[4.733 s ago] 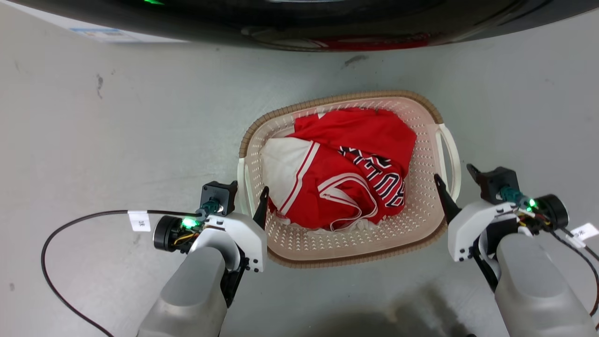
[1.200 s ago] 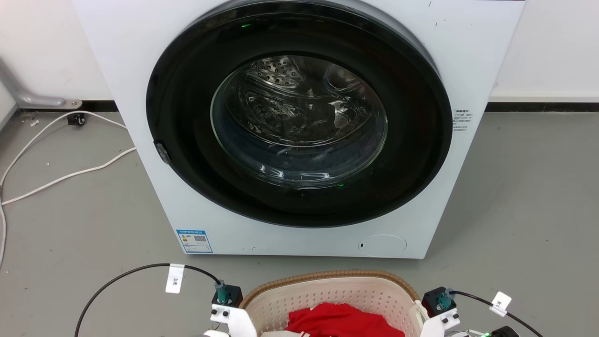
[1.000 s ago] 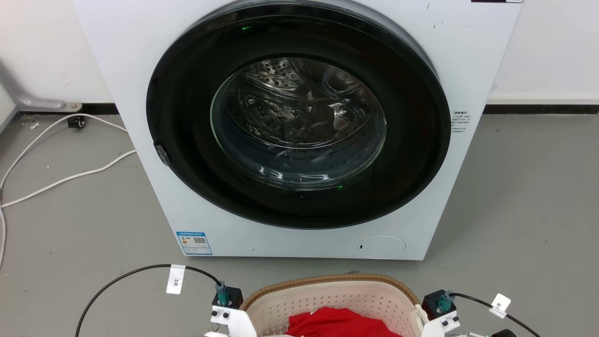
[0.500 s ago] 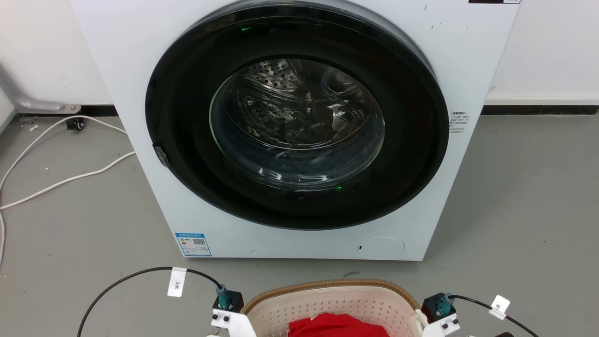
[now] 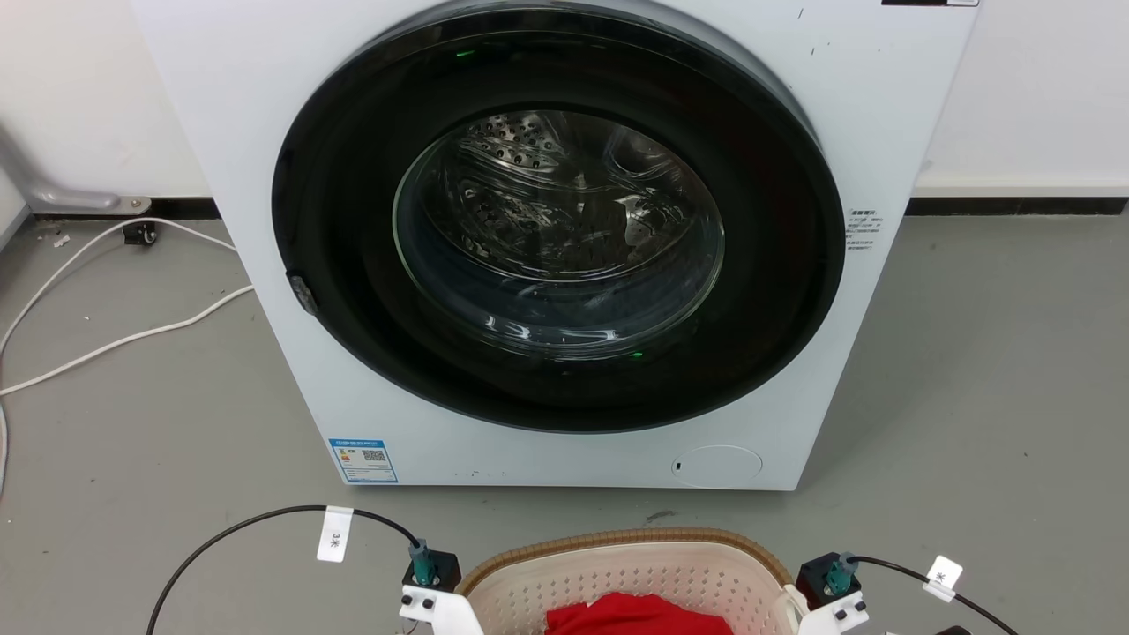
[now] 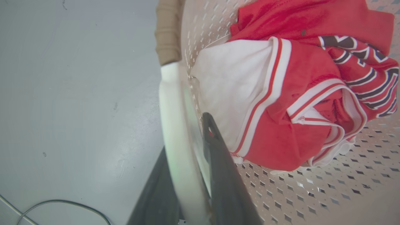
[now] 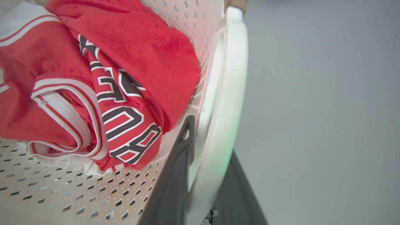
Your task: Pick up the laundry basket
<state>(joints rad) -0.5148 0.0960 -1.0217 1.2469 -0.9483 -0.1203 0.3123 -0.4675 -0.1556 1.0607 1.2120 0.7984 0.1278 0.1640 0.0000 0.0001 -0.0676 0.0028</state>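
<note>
The laundry basket [image 5: 617,537], cream with a tan woven-look rim, sits at the bottom edge of the head view between my two wrists. It holds a red and white jersey [image 6: 297,78]. In the left wrist view my left gripper [image 6: 187,134] is shut on the basket's white loop handle [image 6: 173,103], one finger inside the basket and one outside. In the right wrist view my right gripper [image 7: 212,137] is shut the same way on the opposite white handle [image 7: 232,72], beside the jersey [image 7: 125,47].
A white front-loading washer [image 5: 882,106] with a closed round glass door [image 5: 560,229] stands straight ahead on the grey floor. White cables [image 5: 115,335] trail over the floor at the left. A black tagged cable [image 5: 247,520] loops from my left wrist.
The head camera has swung up from looking down into the basket to facing the washer. Over the last second the basket slid slightly lower in the picture. Both grippers stayed at the handles.
</note>
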